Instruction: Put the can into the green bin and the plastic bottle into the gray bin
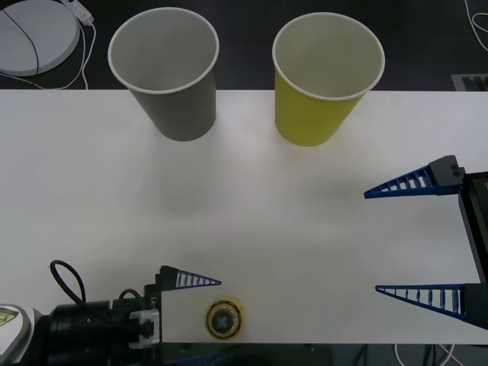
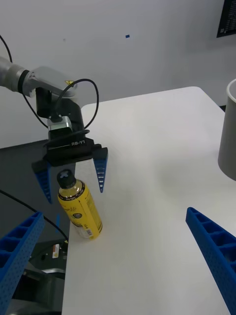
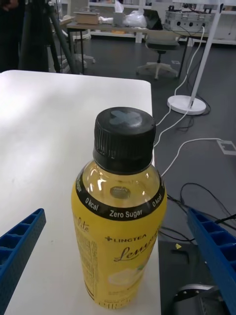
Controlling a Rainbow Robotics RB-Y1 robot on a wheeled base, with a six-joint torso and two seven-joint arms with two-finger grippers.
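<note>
Left gripper spread around the upright plastic bottle at the table's near edge.

The left gripper (image 2: pixel 73 177) straddles the plastic bottle (image 1: pixel 225 317) without gripping it; the right gripper (image 1: pixel 415 240), fingers apart, hovers by the table's (image 1: pixel 252 221) right edge. Along the far edge stand the gray bin (image 1: pixel 169 72) and green bin (image 1: pixel 324 76).

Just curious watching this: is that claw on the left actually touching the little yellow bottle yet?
Apart. In the right wrist view, the open left gripper straddles the plastic bottle, with gaps between both fingers and the cap.

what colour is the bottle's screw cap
Black, on the small yellow plastic bottle; clearest in the left wrist view.
</note>
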